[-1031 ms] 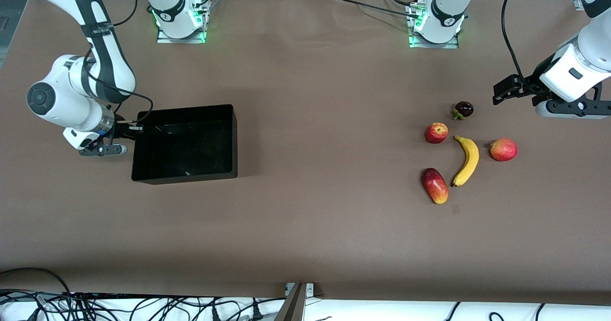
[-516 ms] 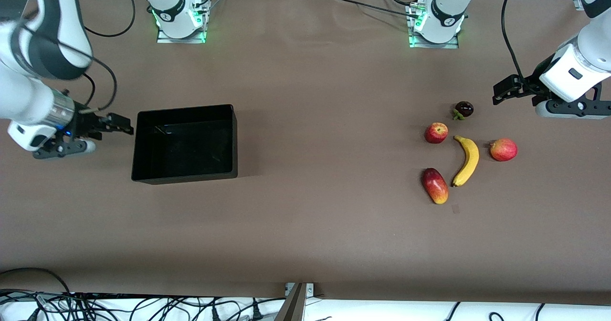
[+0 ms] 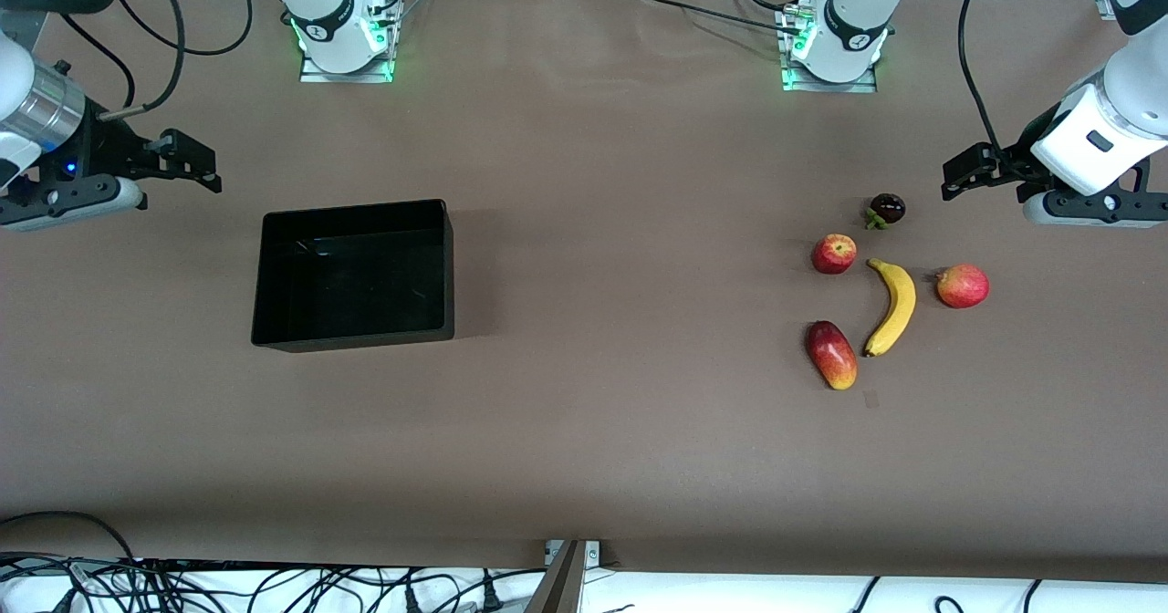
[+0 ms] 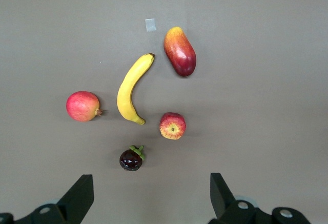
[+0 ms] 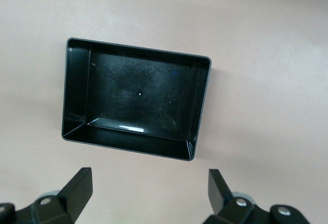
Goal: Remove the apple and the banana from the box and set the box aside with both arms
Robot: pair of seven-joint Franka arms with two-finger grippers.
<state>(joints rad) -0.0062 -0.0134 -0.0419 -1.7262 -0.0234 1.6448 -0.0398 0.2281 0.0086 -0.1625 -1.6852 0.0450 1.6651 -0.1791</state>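
The black box (image 3: 354, 336) sits open and empty toward the right arm's end of the table; it also shows in the right wrist view (image 5: 134, 143). My right gripper (image 3: 193, 162) is open and empty, up over bare table beside the box. The yellow banana (image 3: 892, 306) and the red apple (image 3: 834, 254) lie on the table toward the left arm's end, and both show in the left wrist view, the banana (image 4: 130, 90) and the apple (image 4: 172, 126). My left gripper (image 3: 958, 175) is open and empty, waiting over the table beside the fruits.
A red-yellow mango (image 3: 831, 354), a dark mangosteen (image 3: 886, 209) and another round red fruit (image 3: 962, 285) lie around the banana. The arms' bases (image 3: 345, 29) stand at the table's edge farthest from the front camera. Cables hang along the near edge.
My right gripper has drawn away from the box's end wall and risen, toward the right arm's end of the table. The box stays put. The left arm has not moved.
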